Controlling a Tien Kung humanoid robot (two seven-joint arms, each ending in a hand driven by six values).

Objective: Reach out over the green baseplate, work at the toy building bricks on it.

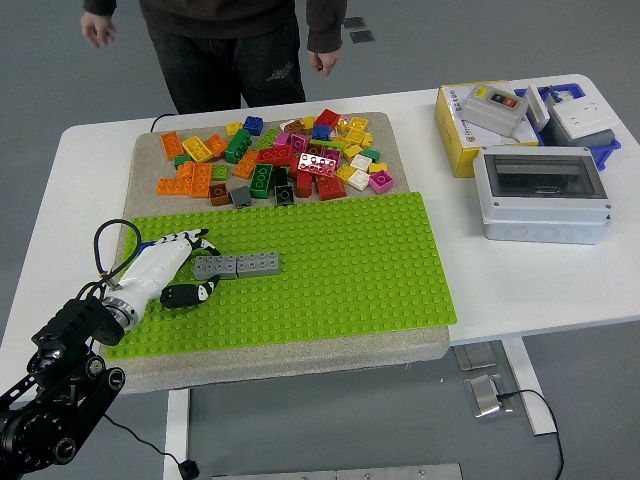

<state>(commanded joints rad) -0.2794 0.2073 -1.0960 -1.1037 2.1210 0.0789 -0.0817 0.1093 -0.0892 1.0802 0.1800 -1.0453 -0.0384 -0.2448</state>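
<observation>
The green baseplate (340,260) lies on a beige mat in the table's middle. A row of two grey bricks (237,265) sits on its left part. My left hand (178,266), white with black fingertips, rests on the plate's left end with fingers spread, just left of the grey bricks, thumb near their left end; it holds nothing. A pile of loose coloured bricks (275,160) lies on the mat behind the plate. My right arm is out of view.
A person (220,50) stands at the far side, both hands hanging free off the table. A yellow box (465,130), grey switch boxes (541,192) and a blue tray (580,120) stand at the right.
</observation>
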